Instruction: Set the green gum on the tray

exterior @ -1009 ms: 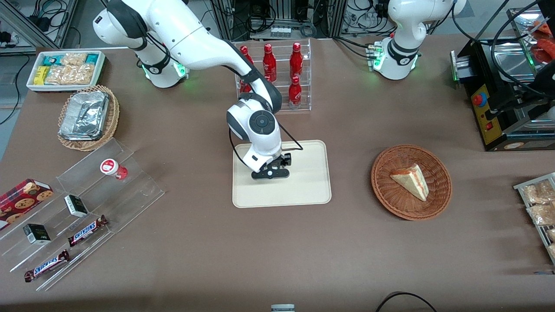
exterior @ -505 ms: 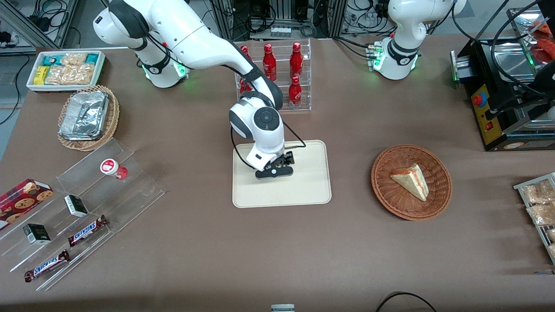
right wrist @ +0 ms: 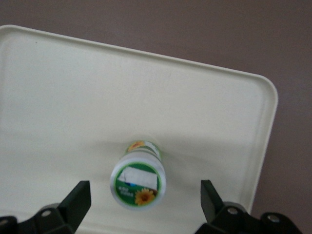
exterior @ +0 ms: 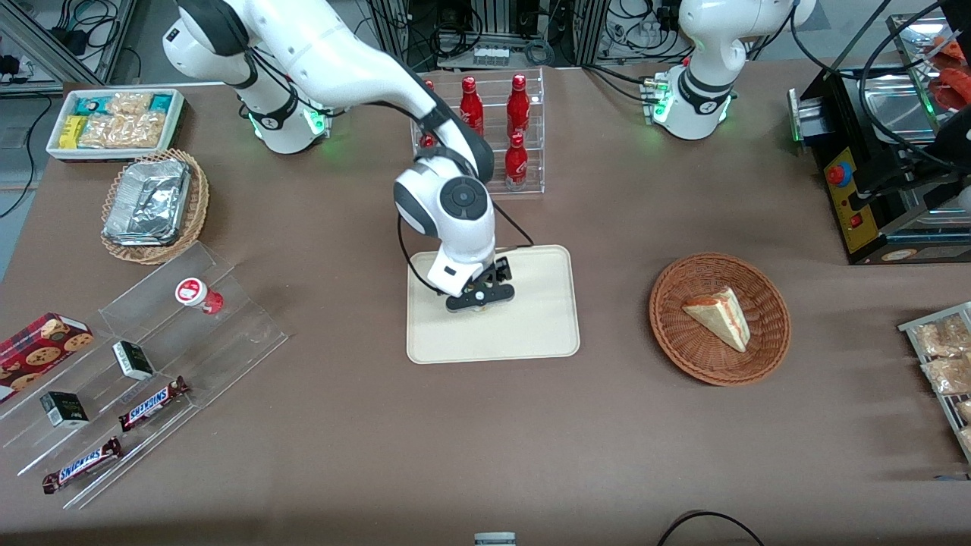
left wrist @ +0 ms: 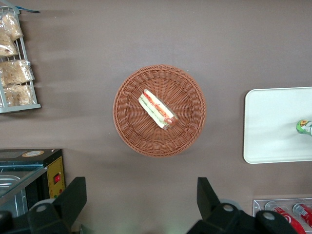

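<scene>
Right wrist view gives the clearest look: the small white cylindrical green gum canister with its green-and-yellow label and green-marked round lid [right wrist: 138,181] stands upright on the large flat cream-beige rectangular tray with rounded corners and a low rim [right wrist: 204,112]. The right arm's black two-finger gripper [right wrist: 146,204] is directly above it, its fingers [right wrist: 78,199] spread wide with the canister between them and open tray surface on each side, so neither finger touches it.

From the front view, the gripper [exterior: 481,297] hangs low over the tray [exterior: 531,334], near the tray's middle and slightly toward its 11 o'clock corner. The canister itself is hidden there under the wrist. In the left wrist view a sliver of the green gum [left wrist: 304,127] peeks in at the picture's edge, standing on the tray [left wrist: 273,126].

Taking the tray as the clock's centre in the front view, a clear acrylic rack of red bottles [exterior: 485,129] stands at 12 o'clock, and a round brown wicker basket holding a wrapped sandwich wedge [exterior: 719,318] sits at 3 o'clock, toward the parked arm's end. At 9 o'clock, toward the working arm's end, a similar canister with a red lid [exterior: 196,293] rests on a clear stepped display stand [exterior: 227,334].
</scene>
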Motion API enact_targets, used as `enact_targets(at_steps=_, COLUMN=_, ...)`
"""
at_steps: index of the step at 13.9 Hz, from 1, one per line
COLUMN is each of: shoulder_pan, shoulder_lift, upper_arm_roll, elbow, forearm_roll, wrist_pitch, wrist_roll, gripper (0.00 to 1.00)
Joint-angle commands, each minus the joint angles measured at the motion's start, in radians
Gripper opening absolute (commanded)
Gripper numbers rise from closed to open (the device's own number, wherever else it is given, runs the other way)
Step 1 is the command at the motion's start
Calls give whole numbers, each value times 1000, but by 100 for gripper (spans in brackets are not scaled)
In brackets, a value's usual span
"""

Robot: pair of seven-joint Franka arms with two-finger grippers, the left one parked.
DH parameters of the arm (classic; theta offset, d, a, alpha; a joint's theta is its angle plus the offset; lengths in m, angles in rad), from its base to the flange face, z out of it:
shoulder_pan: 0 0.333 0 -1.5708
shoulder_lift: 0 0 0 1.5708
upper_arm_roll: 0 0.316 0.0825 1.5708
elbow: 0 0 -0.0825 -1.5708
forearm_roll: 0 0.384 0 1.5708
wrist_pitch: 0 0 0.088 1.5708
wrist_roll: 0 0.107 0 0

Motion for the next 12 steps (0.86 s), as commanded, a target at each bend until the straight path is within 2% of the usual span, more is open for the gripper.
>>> enact_targets(at_steps=1, shoulder_pan=-58, shoulder_lift=-118, upper_arm_roll=5, elbow=-17, forearm_roll=3, wrist_pitch=-158, wrist_roll=-109, gripper=100)
enact_targets(at_steps=7, shoulder_pan=-173, shoulder_lift=-235, upper_arm_roll=4, elbow=-15, forearm_roll=3, wrist_pitch=-351, wrist_roll=-229, gripper=100)
enact_targets(at_steps=9, shoulder_pan=-264, shoulder_lift=-258, upper_arm_roll=4, elbow=-15, forearm_roll=4, wrist_pitch=-403, wrist_roll=-245, gripper=100)
enact_targets(at_steps=12, shoulder_pan=-394, shoulder_lift=-313, upper_arm_roll=6, elbow=-26, forearm_roll=6, wrist_pitch=-408, wrist_roll=-353, gripper=100)
